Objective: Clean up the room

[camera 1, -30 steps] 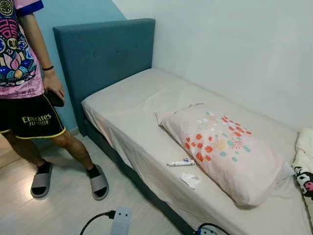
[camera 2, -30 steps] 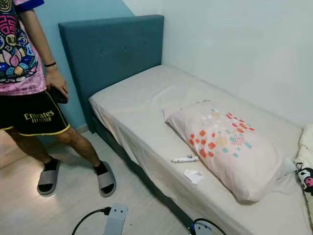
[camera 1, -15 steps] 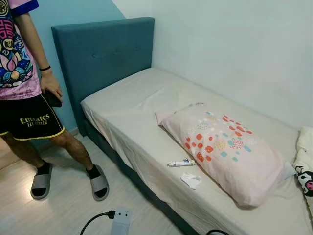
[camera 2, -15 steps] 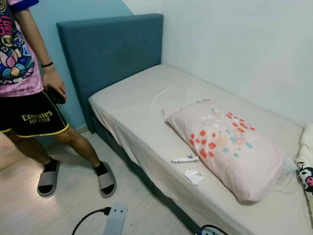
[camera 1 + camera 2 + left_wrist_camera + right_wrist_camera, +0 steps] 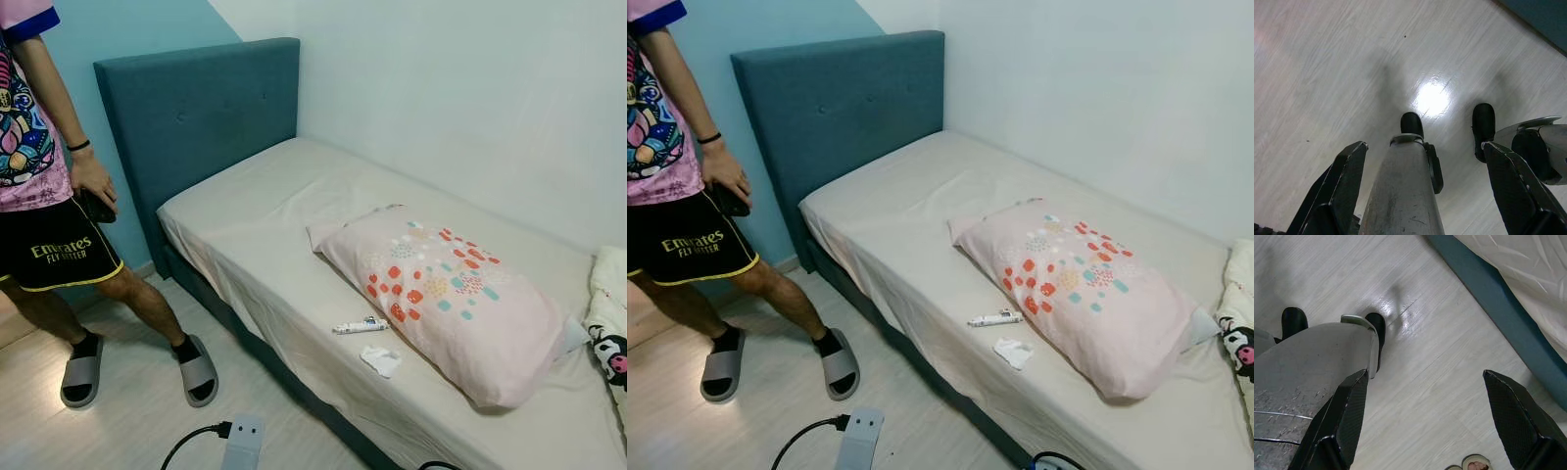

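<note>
Room-wise, the bed [image 5: 274, 225] is taking up most of the space, its teal headboard [image 5: 196, 108] sitting against the wall. A pink pillow [image 5: 441, 304] with coloured dots is lying across the mattress, and a cartoon-print blanket [image 5: 609, 328] is bunching up at the far right. A person [image 5: 49, 196] in black shorts and grey slides is standing on the floor [image 5: 127, 421] beside the headboard. A small tube [image 5: 359, 326] is lying near the mattress edge just beside the pillow, with a crumpled tissue [image 5: 381, 361] close by it. Left end effector [image 5: 1425, 191] and right end effector [image 5: 1425, 421] are both hanging over the floor, fingers spread, holding nothing.
</note>
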{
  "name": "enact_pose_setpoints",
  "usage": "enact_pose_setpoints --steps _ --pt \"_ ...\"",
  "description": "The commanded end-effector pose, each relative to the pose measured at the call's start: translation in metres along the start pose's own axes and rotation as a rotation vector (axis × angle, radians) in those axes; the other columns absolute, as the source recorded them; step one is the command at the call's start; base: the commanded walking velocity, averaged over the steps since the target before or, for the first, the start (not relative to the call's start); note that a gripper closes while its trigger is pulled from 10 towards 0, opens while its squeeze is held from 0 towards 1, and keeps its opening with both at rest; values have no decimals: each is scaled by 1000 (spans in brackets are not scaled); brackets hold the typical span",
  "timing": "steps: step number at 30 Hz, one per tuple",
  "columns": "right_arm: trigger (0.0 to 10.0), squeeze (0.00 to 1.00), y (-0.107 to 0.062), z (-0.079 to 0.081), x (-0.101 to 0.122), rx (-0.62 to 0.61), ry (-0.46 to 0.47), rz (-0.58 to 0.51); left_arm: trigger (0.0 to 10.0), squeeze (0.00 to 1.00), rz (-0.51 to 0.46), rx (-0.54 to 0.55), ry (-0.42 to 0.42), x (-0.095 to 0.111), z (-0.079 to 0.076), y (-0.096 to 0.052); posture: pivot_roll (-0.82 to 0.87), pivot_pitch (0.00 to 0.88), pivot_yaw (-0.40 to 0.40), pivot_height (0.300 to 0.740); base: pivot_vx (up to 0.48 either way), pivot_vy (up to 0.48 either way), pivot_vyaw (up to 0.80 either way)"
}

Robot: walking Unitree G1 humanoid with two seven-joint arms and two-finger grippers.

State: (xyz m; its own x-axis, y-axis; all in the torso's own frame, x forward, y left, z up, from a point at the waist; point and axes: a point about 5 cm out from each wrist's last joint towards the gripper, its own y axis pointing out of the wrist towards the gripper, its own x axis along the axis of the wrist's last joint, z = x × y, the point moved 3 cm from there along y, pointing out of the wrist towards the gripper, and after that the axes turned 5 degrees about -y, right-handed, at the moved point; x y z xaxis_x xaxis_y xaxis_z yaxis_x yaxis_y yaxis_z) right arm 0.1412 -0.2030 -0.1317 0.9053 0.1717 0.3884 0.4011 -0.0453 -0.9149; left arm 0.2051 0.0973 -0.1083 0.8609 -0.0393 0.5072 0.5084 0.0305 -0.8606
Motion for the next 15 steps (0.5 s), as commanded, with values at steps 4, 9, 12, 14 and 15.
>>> enact_pose_setpoints --steps 4,9,12,14,15 --pt "10000 0 1 10 -1 17 2 -3 10000 0 15 -1 -10 -6 -4 -1 32 0 -68 740 0 0 0" --pt "10000 0 2 13 5 13 7 -13 10000 0 18 10 -23 -6 -4 -1 32 0 -72 740 0 0 0" --pt "10000 0 2 14 7 12 9 -15 10000 0 15 13 -26 -6 -4 -1 33 0 -73 740 0 0 0" --pt "10000 0 2 14 8 12 11 -16 10000 0 12 15 -28 -6 -4 -1 35 0 -74 740 0 0 0" --pt "10000 0 2 14 8 12 11 -16 10000 0 12 15 -28 -6 -4 -1 35 0 -74 740 0 0 0"
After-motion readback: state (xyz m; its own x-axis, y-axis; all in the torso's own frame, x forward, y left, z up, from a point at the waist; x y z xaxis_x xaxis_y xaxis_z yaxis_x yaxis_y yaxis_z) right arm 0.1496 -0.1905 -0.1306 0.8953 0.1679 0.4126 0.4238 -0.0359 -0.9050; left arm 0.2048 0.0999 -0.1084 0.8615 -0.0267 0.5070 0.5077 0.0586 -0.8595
